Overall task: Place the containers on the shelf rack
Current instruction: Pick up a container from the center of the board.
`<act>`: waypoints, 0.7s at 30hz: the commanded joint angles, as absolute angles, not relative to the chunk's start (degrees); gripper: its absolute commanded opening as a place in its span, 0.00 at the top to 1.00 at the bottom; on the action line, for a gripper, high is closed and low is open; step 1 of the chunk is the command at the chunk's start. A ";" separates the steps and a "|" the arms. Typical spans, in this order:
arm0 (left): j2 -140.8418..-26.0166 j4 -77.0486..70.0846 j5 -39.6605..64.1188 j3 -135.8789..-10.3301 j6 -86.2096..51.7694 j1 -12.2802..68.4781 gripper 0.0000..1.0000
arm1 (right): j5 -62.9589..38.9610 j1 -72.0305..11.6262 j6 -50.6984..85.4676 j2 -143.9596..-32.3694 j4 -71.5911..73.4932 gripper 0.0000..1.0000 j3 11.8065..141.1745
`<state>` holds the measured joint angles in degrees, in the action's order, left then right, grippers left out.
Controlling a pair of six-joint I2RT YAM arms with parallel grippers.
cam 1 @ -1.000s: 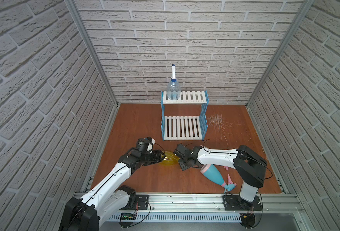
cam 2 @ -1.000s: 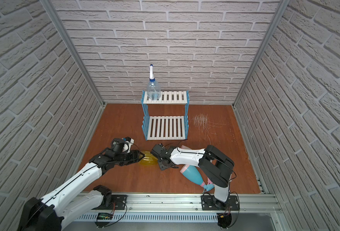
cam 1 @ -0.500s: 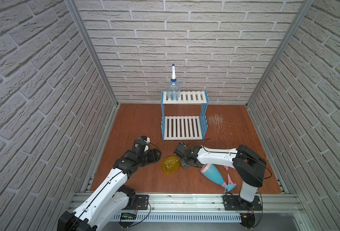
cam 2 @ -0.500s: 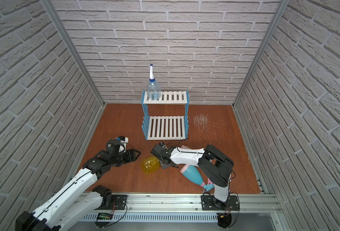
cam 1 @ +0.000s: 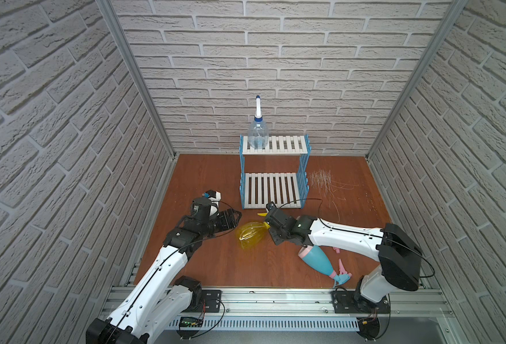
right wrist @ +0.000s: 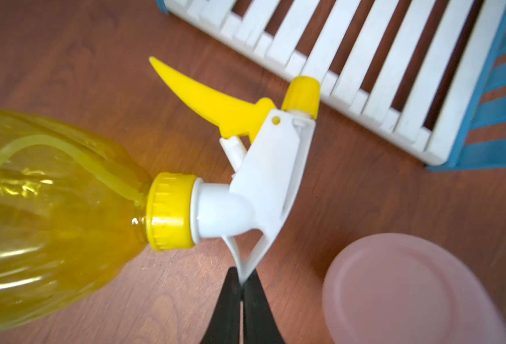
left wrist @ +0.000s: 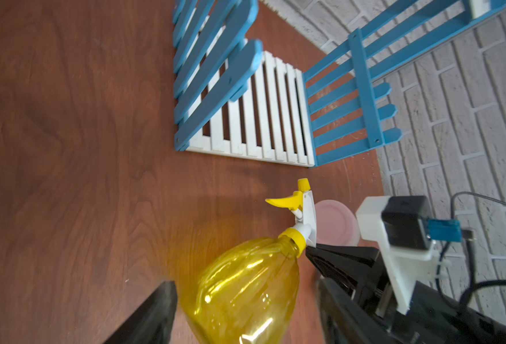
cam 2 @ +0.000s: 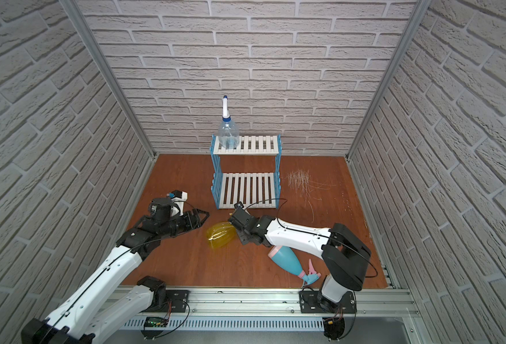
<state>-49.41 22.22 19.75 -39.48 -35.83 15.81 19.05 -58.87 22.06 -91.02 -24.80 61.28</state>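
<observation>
your right end effector [right wrist: 242, 275] was closed on the thin white tail of the spray head of the yellow bottle [right wrist: 52, 214]. that pinch looked chosen because the bulbous body is too wide and slick for the jaws. your left end effector [cam 1: 234, 220] stood open just beside the body, not touching it, likely placed to steady it. the yellow bottle was being lifted on its side from the tabletop [cam 1: 216, 268], just in front of the lower shelf of the rack [cam 1: 274, 186], head toward it. you could not tell whether the body rested on the wood.

it was transparent yellow and ribbed, with a dip tube inside, a yellow collar, a white head and a yellow trigger and tip. it looked empty, so light. the clear bottle [cam 1: 258, 135] stood upright at one end of the top shelf. the blue bottle [cam 1: 316, 259] lay on its side, its pink base near the yellow head.
</observation>
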 commanded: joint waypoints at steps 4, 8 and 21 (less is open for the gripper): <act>-53.17 12.15 31.43 -44.70 -32.87 14.63 0.10 | 20.68 -58.71 5.83 -80.03 -19.63 0.97 56.26; -57.66 9.53 37.60 -47.58 -32.79 13.88 0.05 | 19.96 -58.72 -1.16 -74.02 -17.05 0.97 53.45; -67.90 10.38 53.78 -54.04 -29.48 17.79 0.24 | 18.77 -58.62 -7.78 -67.92 -13.58 0.97 52.86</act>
